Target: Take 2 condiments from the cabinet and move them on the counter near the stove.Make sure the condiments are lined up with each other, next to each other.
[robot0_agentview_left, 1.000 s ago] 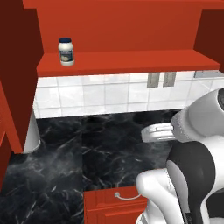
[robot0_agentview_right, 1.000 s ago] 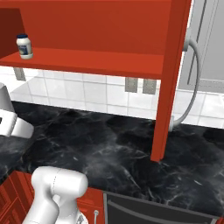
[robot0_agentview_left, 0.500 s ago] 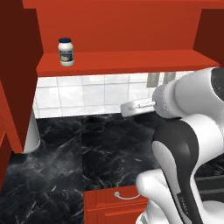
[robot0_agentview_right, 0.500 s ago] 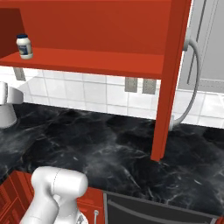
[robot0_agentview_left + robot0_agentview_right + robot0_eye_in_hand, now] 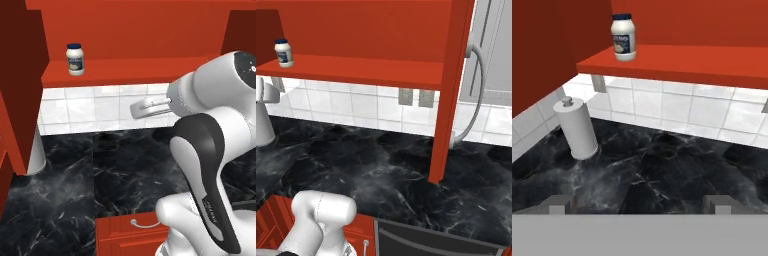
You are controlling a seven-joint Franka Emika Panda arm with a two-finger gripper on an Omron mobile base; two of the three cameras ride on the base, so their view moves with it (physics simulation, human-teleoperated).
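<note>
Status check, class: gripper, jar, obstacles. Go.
Gripper open, empty. White jar upright on cabinet shelf, untouched. Paper towel roll on counter below, aside.

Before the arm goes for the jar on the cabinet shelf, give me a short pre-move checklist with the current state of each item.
1. Claw open and empty: ok, tips stand wide apart with nothing between them.
2. White jar upright on the cabinet shelf: ok.
3. Shelf around the jar free of other items: ok.
4. Claw lined up with the jar: not ok, it sits to the right of the jar and short of it, over the counter.
5. Paper towel roll out of the path: ok, it stands low on the counter, left of the jar.
6. Second condiment located: cannot tell.
</note>
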